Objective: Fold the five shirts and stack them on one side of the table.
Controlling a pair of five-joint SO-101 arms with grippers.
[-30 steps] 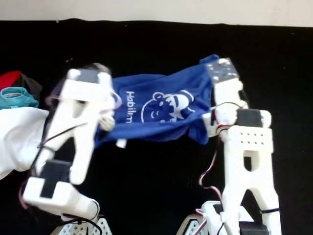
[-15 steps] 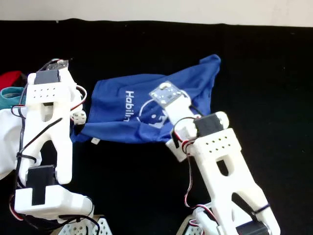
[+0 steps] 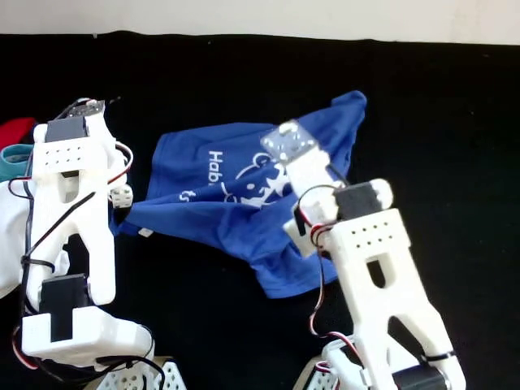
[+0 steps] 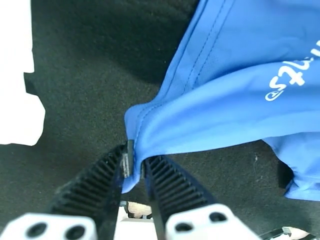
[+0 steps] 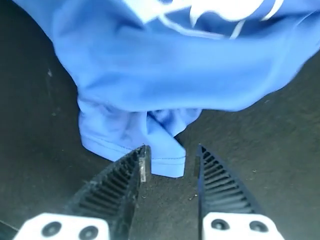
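The black tabletop (image 3: 455, 122) carries a blue shirt (image 3: 211, 207), crumpled across its middle with the white print facing up. A white shirt (image 3: 10, 231) lies at the left edge. The left gripper (image 4: 134, 160) is clamped on the blue shirt's left hem. The right gripper (image 5: 171, 152) hangs narrowly parted over the shirt's near fold, holding nothing.

A black cloth covers the counter (image 3: 455, 122) from near edge to far edge, where a pale, evenly lit wall (image 3: 260, 16) runs left to right.
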